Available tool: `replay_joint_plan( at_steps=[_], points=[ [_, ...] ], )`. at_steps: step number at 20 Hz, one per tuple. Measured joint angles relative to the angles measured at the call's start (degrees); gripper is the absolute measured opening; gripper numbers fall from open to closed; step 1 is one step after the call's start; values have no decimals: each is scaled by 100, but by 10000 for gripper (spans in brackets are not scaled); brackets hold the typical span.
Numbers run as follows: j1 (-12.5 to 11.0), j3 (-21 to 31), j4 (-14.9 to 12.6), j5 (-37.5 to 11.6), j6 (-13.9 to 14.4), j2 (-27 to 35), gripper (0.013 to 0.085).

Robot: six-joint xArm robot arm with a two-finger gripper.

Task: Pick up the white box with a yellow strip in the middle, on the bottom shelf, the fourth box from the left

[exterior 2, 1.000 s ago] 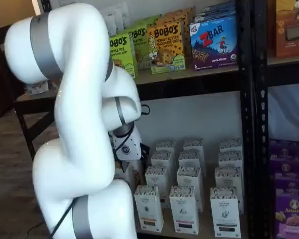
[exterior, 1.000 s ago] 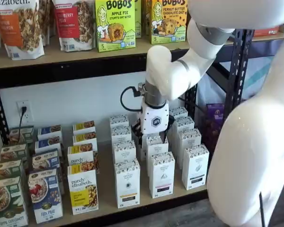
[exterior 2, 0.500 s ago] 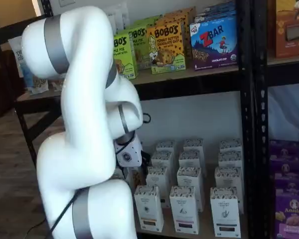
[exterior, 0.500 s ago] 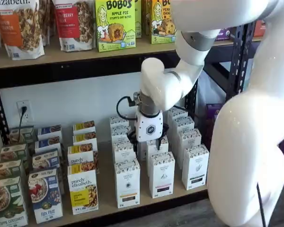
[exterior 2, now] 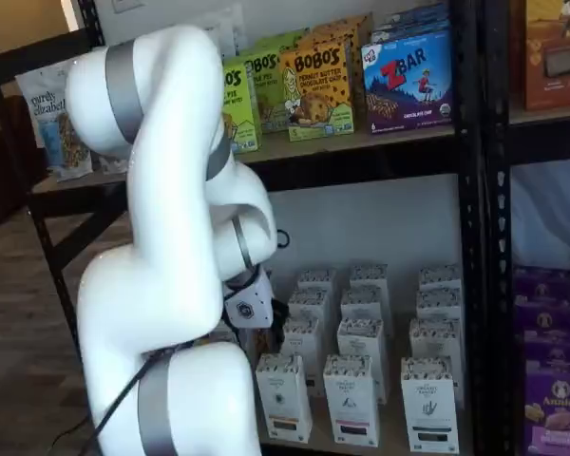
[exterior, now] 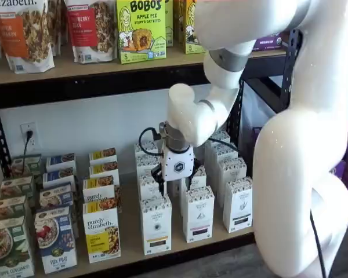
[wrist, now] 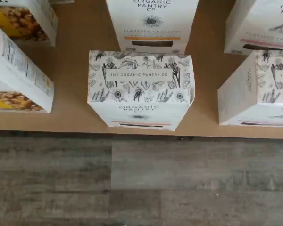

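The arm bends down from above, its gripper (exterior: 177,179) hanging over the column of white cartons, jaws spread wide and empty. The white box (exterior: 156,224) stands at the front of the bottom shelf (exterior: 130,234), directly under the wrist.

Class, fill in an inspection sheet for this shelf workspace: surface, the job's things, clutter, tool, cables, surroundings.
Surface: bottom shelf, a tan board, packed with rows of boxes.
Job's things: white box with the yellow strip stands upright at the front edge and is not gripped; the wrist view looks down on its patterned top.
Clutter: black-strip cartons to one side, purely elizabeth boxes to the other.
Tool: the tool hangs open and empty over the white box.
Cables: black loop at the wrist; a cord plugged into the wall outlet.
Surroundings: grey plank floor; Bobo's boxes on the shelf above.
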Motion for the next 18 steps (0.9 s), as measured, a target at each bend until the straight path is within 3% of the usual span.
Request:
replay_joint_plan(
  at_steps=[12,18],
  points=[
    [-61,-725,-522,-181,455,898,850],
    [-109,-993,-370,-322,263,1256,850]
  ],
)
